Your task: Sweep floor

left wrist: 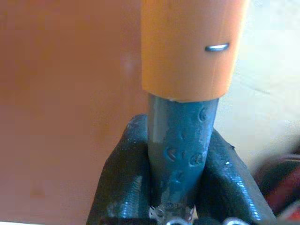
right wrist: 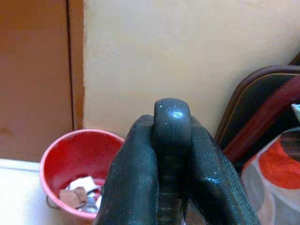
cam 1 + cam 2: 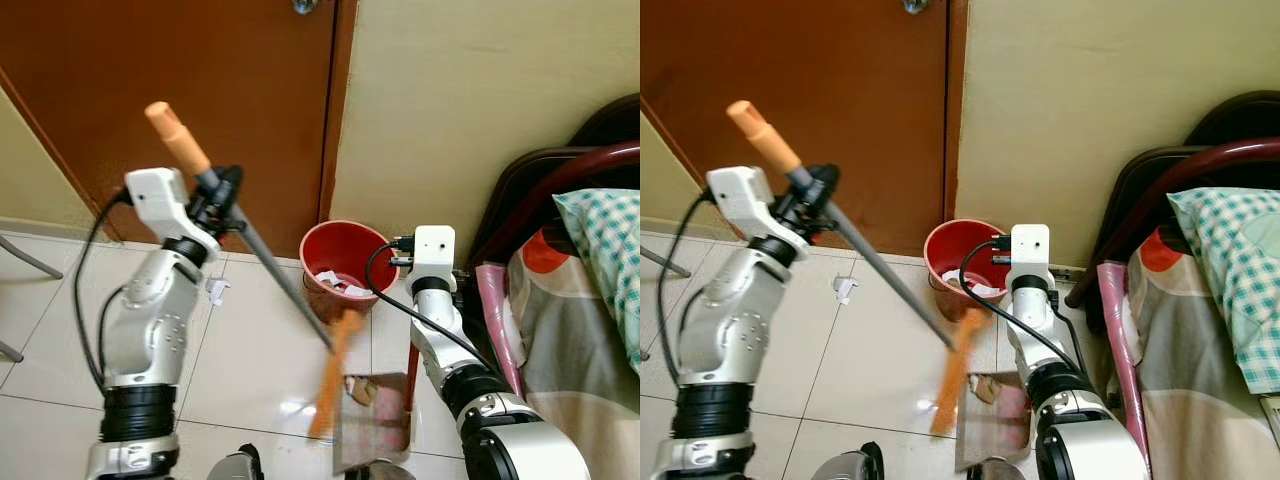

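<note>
My left gripper point(image 3: 222, 195) is raised in front of the brown door and shut on the broom's grey shaft point(image 3: 280, 275), just below its orange end cap point(image 1: 192, 44). The shaft slants down to the right, where the orange bristles point(image 3: 330, 378) are blurred at the mouth of the dustpan point(image 3: 378, 432). A brown scrap point(image 3: 361, 390) lies in the pan. My right gripper point(image 2: 172, 126) is shut on the black top of the dustpan handle point(image 2: 172, 117), whose red stem point(image 3: 412, 372) runs down to the pan. A white paper scrap point(image 3: 216, 290) lies on the tiles.
A red bucket point(image 3: 345, 257) holding paper scraps stands against the cream wall beside the door point(image 3: 200, 90). A bed with a dark red frame point(image 3: 560, 170) and checked pillow point(image 3: 610, 250) borders the right side. Metal chair legs point(image 3: 25, 260) show at the far left.
</note>
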`<state>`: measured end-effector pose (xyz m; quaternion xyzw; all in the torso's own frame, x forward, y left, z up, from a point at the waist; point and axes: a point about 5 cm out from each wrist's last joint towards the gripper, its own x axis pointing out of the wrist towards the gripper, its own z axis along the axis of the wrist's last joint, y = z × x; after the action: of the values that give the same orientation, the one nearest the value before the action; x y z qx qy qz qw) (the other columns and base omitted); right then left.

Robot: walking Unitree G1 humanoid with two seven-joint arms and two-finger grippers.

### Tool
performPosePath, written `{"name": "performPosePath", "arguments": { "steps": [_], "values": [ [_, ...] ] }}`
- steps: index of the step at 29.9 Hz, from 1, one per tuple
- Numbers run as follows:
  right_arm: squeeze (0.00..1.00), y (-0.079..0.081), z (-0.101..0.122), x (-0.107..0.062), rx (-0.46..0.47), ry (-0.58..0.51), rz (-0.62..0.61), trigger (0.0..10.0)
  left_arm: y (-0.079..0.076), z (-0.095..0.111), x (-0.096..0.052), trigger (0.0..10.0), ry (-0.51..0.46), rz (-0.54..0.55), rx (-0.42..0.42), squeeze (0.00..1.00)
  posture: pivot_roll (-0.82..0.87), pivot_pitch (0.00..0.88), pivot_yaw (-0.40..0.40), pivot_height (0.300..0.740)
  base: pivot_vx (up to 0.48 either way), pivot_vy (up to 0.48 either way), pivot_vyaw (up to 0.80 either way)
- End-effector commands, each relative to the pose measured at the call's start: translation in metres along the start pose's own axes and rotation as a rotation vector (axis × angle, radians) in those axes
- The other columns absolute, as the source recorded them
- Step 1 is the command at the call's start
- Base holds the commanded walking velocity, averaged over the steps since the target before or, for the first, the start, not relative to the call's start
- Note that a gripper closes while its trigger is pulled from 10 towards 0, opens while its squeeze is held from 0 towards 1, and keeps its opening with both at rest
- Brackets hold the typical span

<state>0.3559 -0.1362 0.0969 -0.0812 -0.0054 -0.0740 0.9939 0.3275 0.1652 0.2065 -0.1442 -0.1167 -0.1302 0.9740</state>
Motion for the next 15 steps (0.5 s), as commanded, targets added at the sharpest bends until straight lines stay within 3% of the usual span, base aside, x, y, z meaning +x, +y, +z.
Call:
{"name": "performPosePath", "arguments": {
  "steps": [1, 9, 10, 15],
  "values": [
    [0.00, -0.001, -0.008, -0.003, 0.000, 0.038, 0.010, 10.0, -0.008, 0.021, 0.003, 10.0, -0.081, -0.035, 0.005, 0.00, 0.15, 0.184, -0.037, 0.740, 0.000, 0.000, 0.00],
    [0.00, -0.010, -0.011, -0.004, 0.011, 0.041, 0.015, 10.0, -0.010, 0.038, -0.007, 10.0, -0.097, -0.088, 0.094, 0.00, 0.16, 0.184, -0.040, 0.740, 0.000, 0.000, 0.00],
    [0.00, -0.018, -0.011, -0.004, 0.048, 0.038, 0.008, 10.0, -0.005, 0.034, -0.019, 10.0, -0.049, -0.104, 0.149, 0.00, 0.16, 0.184, -0.041, 0.740, 0.000, 0.000, 0.00],
    [0.00, -0.028, -0.006, -0.007, 0.181, 0.001, 0.019, 10.0, 0.013, 0.015, -0.038, 10.0, 0.042, -0.052, 0.193, 0.00, 0.16, 0.182, -0.037, 0.740, 0.000, 0.000, 0.00]
  ]
}}
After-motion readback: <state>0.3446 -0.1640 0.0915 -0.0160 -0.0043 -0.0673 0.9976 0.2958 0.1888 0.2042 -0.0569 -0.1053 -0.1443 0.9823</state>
